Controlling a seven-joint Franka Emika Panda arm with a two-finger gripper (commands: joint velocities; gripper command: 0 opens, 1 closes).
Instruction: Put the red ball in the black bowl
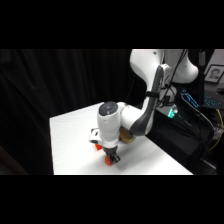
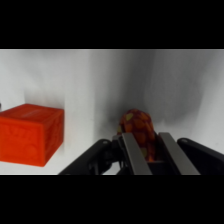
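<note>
Gripper (image 2: 147, 150) fingers clamped on the red ball (image 2: 137, 127), its lower half hidden between them, down at the white table (image 2: 100, 80); red cube (image 2: 30, 132) beside, apart; side view: arm bent low over table, wrist blocking things behind.

I count one red ball (image 2: 139, 131) and one red cube (image 2: 31, 133). I see one white table (image 1: 75, 145) and one gripper (image 2: 148, 155).
</note>
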